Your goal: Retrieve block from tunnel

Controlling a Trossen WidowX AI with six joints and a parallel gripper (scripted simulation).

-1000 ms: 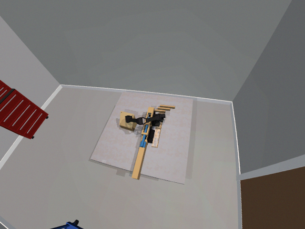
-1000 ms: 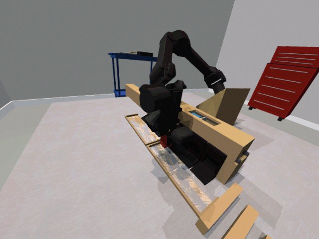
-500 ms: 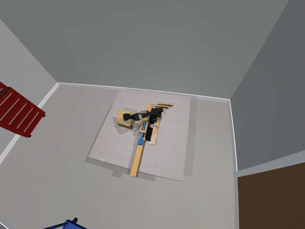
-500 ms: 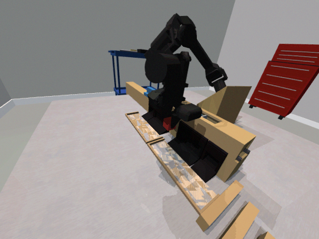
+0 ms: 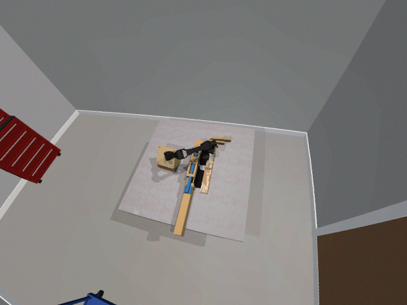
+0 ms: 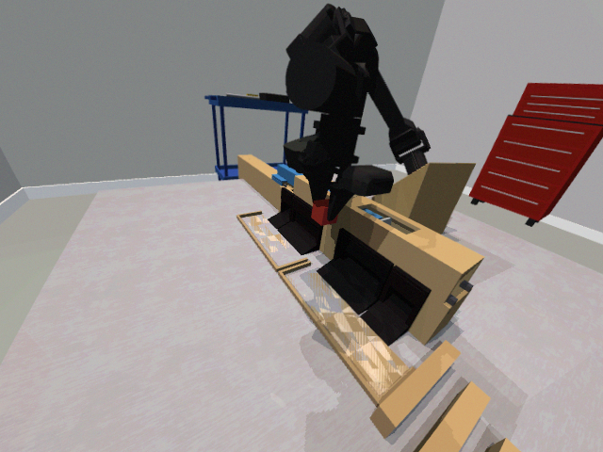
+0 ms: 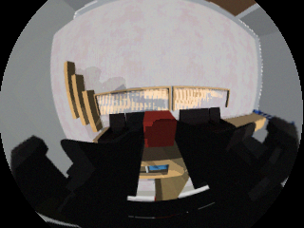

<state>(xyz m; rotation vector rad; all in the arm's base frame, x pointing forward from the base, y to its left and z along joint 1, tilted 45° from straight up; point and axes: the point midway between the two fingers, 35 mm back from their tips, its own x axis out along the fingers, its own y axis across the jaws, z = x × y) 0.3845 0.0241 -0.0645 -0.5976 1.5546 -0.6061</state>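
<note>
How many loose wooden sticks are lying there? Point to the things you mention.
3: one stick [image 6: 416,389] [image 7: 91,109] nearest the long wooden box [image 6: 438,248], another [image 6: 455,418] [image 7: 80,100] beside it, the third [image 6: 505,446] [image 7: 70,90] farthest out. Others may be hidden.

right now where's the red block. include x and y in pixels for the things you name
The red block [image 6: 323,213] [image 7: 160,128] is between the fingertips of the gripper [image 6: 325,210] [image 7: 158,123], in front of the long wooden housing near its middle in the exterior view, above the gap between the black flaps.
</note>
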